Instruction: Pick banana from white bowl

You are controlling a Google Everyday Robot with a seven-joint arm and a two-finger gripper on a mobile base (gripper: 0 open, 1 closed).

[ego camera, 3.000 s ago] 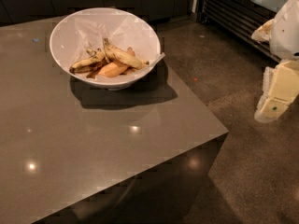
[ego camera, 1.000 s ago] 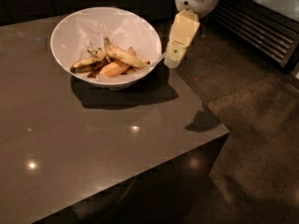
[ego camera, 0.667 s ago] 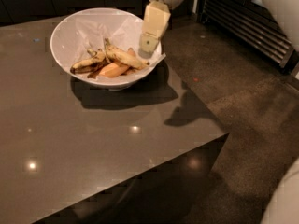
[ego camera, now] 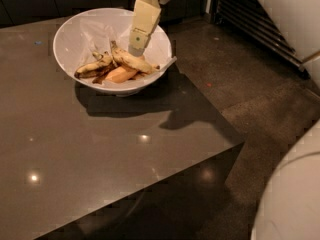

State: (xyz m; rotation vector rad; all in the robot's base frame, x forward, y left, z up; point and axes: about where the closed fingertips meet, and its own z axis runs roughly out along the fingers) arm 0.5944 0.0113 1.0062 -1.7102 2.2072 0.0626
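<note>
The white bowl (ego camera: 70, 39), lined with crinkled white paper, stands at the back left of the grey table. In it lie a pale-yellow speckled banana (ego camera: 131, 61), a darker blackened banana (ego camera: 93, 68) and a smooth orange piece (ego camera: 120, 75). My gripper (ego camera: 136, 50) reaches down from the top of the view over the bowl's right half, its cream tip just above the pale banana's middle.
The grey table (ego camera: 100, 149) ends in a corner at the right front, with dark floor beyond. A metal grille (ego camera: 260, 24) runs along the back right. White parts of my own body (ego camera: 295, 194) fill the right edge and lower right corner.
My gripper has swung in from the far right, leftward across the table edge, and now hangs over the bowl. The bowl and fruit have not moved.
</note>
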